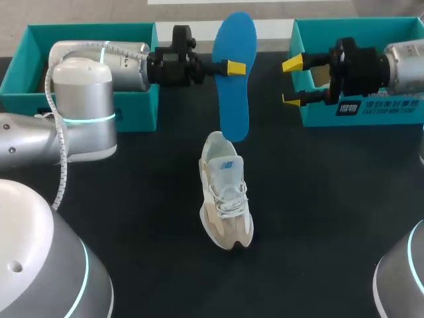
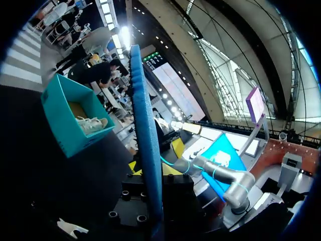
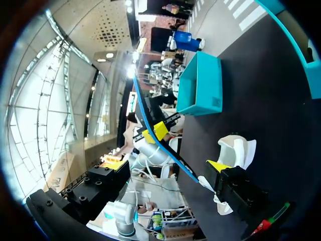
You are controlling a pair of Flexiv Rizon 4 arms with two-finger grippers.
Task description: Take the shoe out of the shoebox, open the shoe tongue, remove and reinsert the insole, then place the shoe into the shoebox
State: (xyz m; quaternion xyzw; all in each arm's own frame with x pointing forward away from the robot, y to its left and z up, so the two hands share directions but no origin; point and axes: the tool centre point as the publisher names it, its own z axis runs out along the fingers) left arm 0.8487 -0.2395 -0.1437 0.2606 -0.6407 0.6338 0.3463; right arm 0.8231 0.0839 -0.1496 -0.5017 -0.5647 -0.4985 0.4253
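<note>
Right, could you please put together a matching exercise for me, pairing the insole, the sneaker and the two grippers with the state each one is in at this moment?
Things:
1. blue insole
2. white sneaker
3. left gripper
4. right gripper

States:
A. open, holding nothing
B. resting on the black table
C. held up off the table, gripped near its middle
D. shut on the insole

Pairs: 1-C, 2-B, 3-D, 4-A.
</note>
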